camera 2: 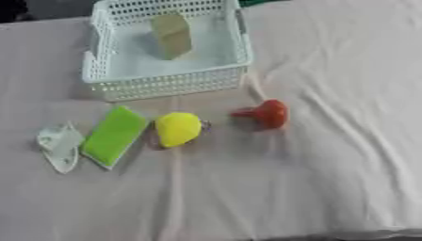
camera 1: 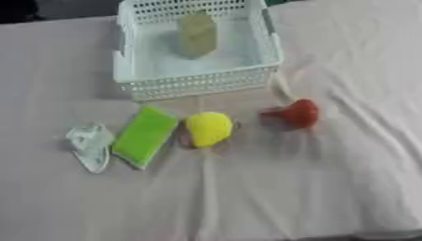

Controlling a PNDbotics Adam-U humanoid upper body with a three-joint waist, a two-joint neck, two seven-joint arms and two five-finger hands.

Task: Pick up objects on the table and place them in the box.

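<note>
No hand of the robot shows in either view, so I cannot tell how open they are or what they hold. The white basket [camera 1: 198,82] stands at the far side of the white cloth [camera 1: 329,188], with one pale yellow-green object [camera 1: 197,34] inside. In front of it lie, from left to right, a pale clear thing [camera 1: 89,145], a green sponge [camera 1: 145,135], a yellow object [camera 1: 207,128] and a red object [camera 1: 295,113].

head stereo pair | looking down, fairly near | both share basket [camera 1: 198,80] and white cloth [camera 2: 313,179]

White-clothed table [camera 1: 329,188]: basket [camera 1: 198,82], pale packet [camera 1: 89,146], green sponge [camera 1: 145,135], yellow object [camera 1: 207,128], red object [camera 1: 295,113].
</note>
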